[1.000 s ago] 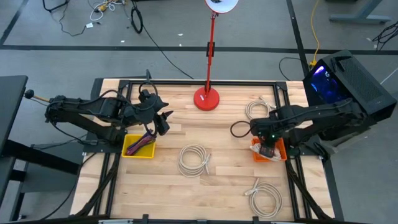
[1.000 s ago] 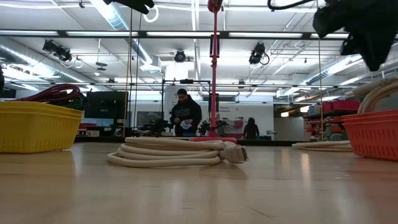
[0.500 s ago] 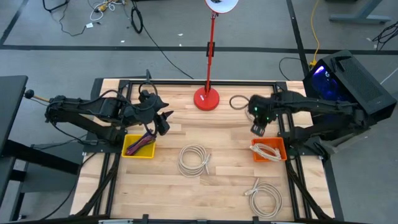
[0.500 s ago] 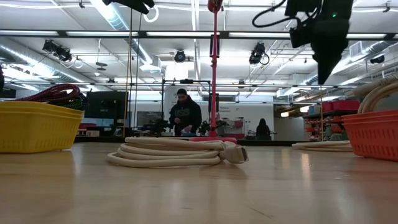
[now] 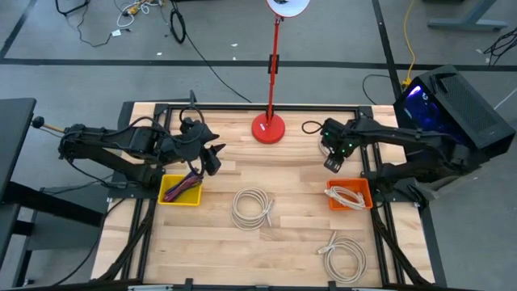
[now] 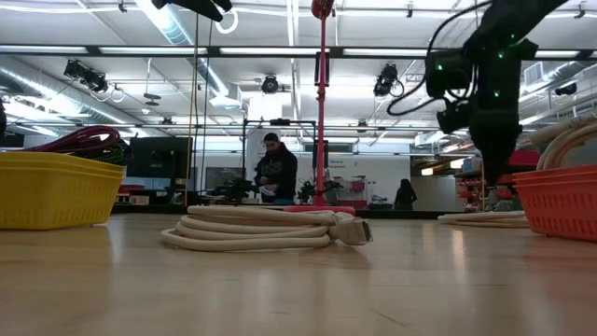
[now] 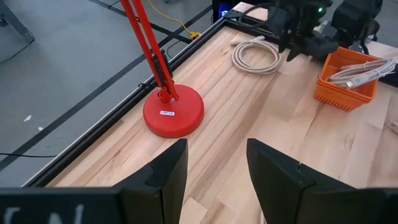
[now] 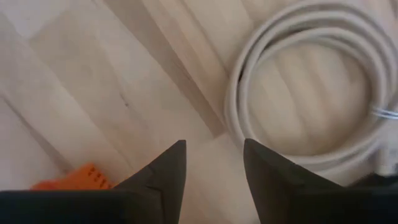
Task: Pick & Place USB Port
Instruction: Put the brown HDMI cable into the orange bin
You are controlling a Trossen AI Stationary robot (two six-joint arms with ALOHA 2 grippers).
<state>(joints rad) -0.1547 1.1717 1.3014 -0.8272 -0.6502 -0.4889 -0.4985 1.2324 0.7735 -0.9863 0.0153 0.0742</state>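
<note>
**A:** Where did the right tool [image 5: 332, 164] stand at that moment?

**B:** Over the far right part of the bench [image 5: 291, 182], just beside the white cable coil [image 7: 255, 55] that lay by the far right corner. Its two fingers were spread with nothing between them. Through its own wrist camera the coil [image 8: 323, 93] lay in the upper right of the view.

**A:** And the other cables?

**B:** One white cable already sat in the orange basket [image 5: 350, 196] at the right edge. Another coil [image 5: 253, 207] lay mid-bench, and a third [image 5: 342, 255] lay near the near right corner. The yellow basket [image 5: 180, 191] by the left edge held reddish cables.

**A:** So the step in hand was reaching for that far coil?

**B:** That was my reading. To do it well, the tool needed to come down with one finger inside the loop and one outside, straddling the bundled strands rather than a single turn, and close only once low enough to catch the whole bundle. A grip on one strand would likely have let the coil unwind on the lift.

**A:** The left tool [image 5: 212, 156]?

**B:** Waiting released above the yellow basket, near the red lamp base [image 5: 268, 128], well clear of the work.
</note>
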